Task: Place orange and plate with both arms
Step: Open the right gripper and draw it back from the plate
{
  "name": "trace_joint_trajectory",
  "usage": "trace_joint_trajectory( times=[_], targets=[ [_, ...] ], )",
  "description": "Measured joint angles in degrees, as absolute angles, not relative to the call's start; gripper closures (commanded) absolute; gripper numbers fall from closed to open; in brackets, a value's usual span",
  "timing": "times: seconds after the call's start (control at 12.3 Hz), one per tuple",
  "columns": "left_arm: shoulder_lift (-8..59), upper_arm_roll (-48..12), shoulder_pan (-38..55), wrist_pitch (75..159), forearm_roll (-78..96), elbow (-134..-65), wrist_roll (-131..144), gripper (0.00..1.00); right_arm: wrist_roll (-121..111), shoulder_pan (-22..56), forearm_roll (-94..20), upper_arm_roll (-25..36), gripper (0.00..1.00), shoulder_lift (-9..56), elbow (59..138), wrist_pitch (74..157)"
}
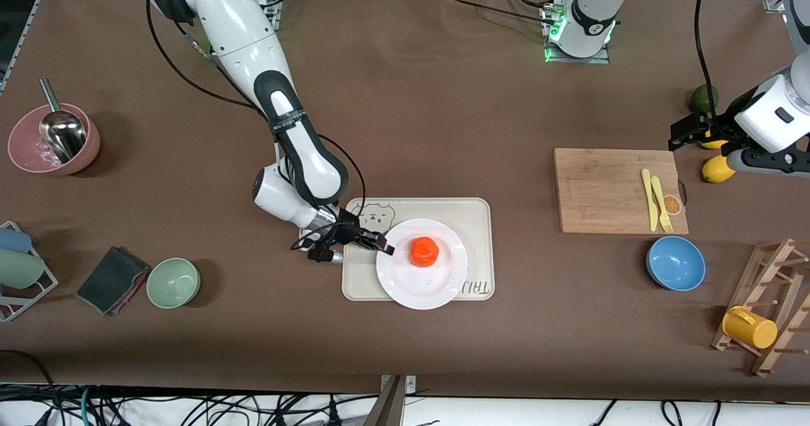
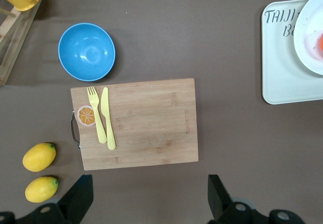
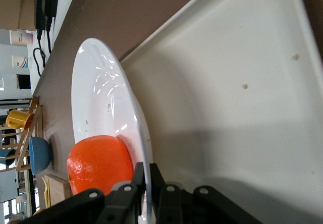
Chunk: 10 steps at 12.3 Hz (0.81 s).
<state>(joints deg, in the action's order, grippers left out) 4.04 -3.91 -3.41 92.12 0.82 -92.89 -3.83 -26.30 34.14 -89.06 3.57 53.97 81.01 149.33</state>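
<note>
Front view: the right claw point(image 1: 381, 244) pinches the rim of the plate point(image 1: 422, 284), which sits on the cream tray point(image 1: 479, 223) with the orange point(image 1: 424, 251) on it. Left wrist view: the left claw point(image 2: 151, 196) hangs wide open and empty over the worktop point(image 2: 202, 42) beside the cutting board point(image 2: 151, 123), waiting. Right wrist view: the plate point(image 3: 96, 113) looks glossy, stiff and breakable; the rim is the sensible hold, and the orange point(image 3: 98, 163) could roll.

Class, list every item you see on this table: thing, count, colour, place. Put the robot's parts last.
orange: 1, red-orange, on plate
plate: 1, white, on tray
tray: 1, cream, mid-table
cutting board: 1, wood, toward left arm's end
knife and fork: 2, yellow, on board
lemons: 2, yellow, beside board
bowls: blue, green, pink
mug: 1, yellow, on rack
right gripper: shut on plate rim
left gripper: open, waiting above board
</note>
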Motion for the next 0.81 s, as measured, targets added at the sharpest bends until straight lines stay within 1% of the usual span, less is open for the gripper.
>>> trace_joint_trajectory(
  times=[0.16, 0.49, 0.57, 0.81],
  targets=[
    [4.04, -3.91, -3.41, 92.11, 0.82, -92.89, -3.83, 0.0, -26.23, 34.19, -87.67, 3.57, 0.0, 53.89, 81.01, 149.12],
    [4.03, -3.91, -3.39, 92.11, 0.82, -92.89, -3.83, 0.0, -24.43, 34.17, -70.3, 4.17, 0.0, 50.29, 81.6, 146.48],
    [4.04, -3.91, -3.39, 92.11, 0.82, -92.89, -3.83, 0.0, -24.4, 34.18, -65.0, 4.8, 0.0, 49.05, 82.32, 145.4],
    [4.04, -3.91, -3.39, 92.11, 0.82, -92.89, -3.83, 0.0, -21.8, 34.12, -42.67, 7.79, 0.0, 46.52, 83.35, 138.55]
  ],
)
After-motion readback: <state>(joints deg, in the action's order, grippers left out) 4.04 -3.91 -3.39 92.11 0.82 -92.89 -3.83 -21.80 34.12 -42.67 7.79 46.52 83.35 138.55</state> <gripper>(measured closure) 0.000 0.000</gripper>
